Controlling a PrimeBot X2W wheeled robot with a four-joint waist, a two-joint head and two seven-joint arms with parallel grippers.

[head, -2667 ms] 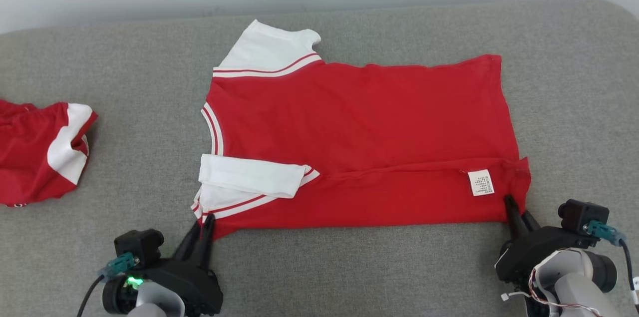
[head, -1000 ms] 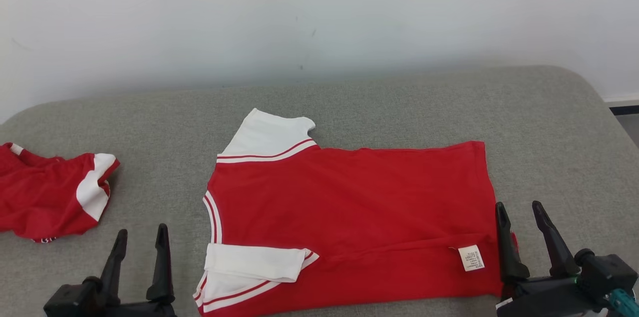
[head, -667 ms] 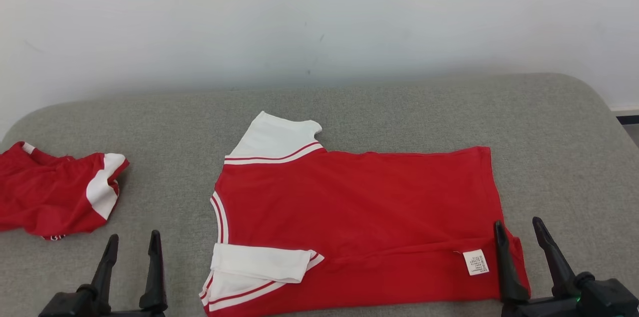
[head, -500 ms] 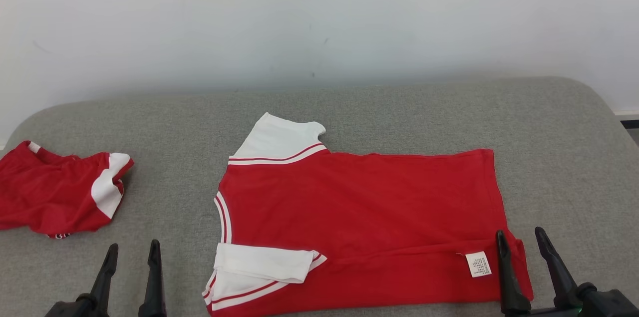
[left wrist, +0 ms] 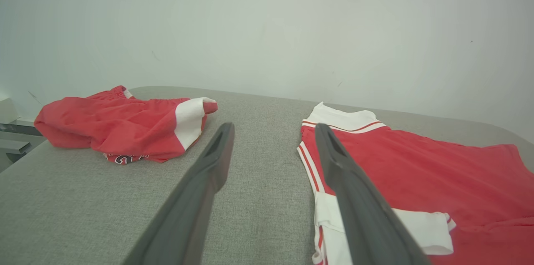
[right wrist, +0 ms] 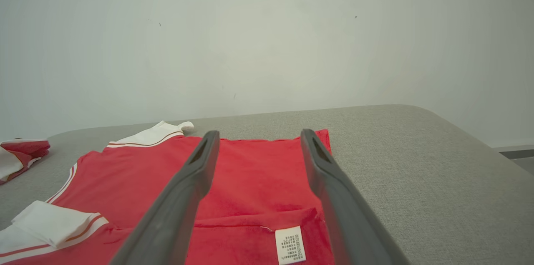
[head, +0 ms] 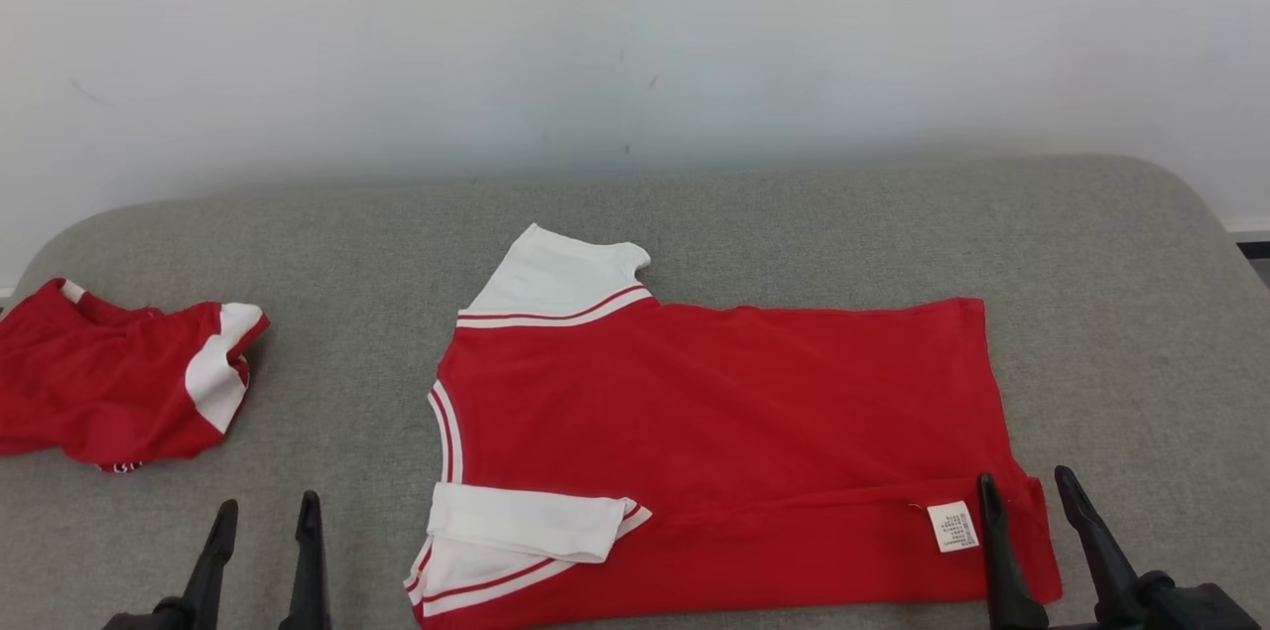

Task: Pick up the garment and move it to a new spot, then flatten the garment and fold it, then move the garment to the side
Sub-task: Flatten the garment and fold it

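Changed since the earlier frames: the left gripper [head: 270,501] and the right gripper [head: 1024,476], which were nipping the near hem of the garment [head: 714,412], now stand off it with nothing in them, and the head camera has tilted up, so that the white wall [head: 635,35] takes the upper part of the frame. We list the garment first: a red shirt with white sleeves, flat at the centre and lower right of the head view on the grey padded surface [head: 794,213], neckline to the left, hem to the right, its lower edge turned over in a long fold. On that fold, near the lower right corner, we note a white label [head: 952,526], which also sits at the bottom centre of the right wrist view [right wrist: 290,244]. A folded sleeve [head: 521,523] lies at the shirt's lower left; the other sleeve [head: 556,278] lies spread at its upper left. We place the left gripper at the lower left, jaws wide, over bare padding just left of the shirt [left wrist: 274,126]. We place the right gripper at the lower right, jaws wide, its left finger over the shirt's corner [right wrist: 259,132]; whether it touches the cloth we cannot tell. A second garment [head: 109,382], red and white, lies crumpled at the far left, well apart.
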